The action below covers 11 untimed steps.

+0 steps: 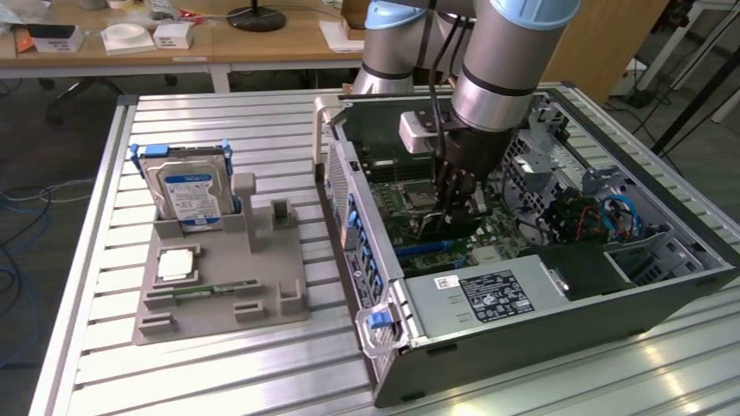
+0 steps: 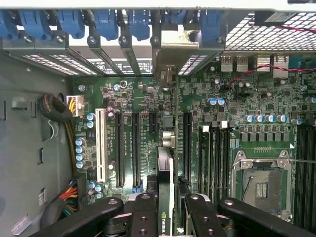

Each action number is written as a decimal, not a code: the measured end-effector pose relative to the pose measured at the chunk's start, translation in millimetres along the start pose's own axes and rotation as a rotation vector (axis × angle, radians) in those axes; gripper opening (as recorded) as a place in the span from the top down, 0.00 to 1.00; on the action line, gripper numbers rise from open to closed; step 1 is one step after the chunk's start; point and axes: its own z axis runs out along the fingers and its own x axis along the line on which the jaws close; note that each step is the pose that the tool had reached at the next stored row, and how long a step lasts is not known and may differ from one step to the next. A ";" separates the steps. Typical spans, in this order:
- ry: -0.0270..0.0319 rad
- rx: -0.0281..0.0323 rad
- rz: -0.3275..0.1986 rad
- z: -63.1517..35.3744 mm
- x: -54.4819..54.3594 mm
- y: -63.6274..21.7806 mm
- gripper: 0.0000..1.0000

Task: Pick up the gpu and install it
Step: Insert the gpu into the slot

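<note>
The gripper (image 2: pixel 168 217) is clamped on the gpu (image 2: pixel 165 163), holding it edge-on over the motherboard (image 2: pixel 237 98) slots inside the open computer case (image 1: pixel 555 329).

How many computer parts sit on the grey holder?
3: a hard drive upright at its far end, a processor chip mid-holder, a green memory stick nearer the camera.

The slatted metal table (image 1: pixel 173 373) bears two things. A grey holder (image 1: pixel 260 269) lies at 9 o'clock. An open computer case (image 1: pixel 543 334) stands at 3 o'clock.
</note>
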 end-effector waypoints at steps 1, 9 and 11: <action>0.0000 0.0000 0.000 0.0 0.0 0.0 0.74; -0.0001 0.0000 0.000 0.4 -3.6 1.6 0.74; 0.0000 0.0000 0.000 1.5 -3.6 2.7 0.74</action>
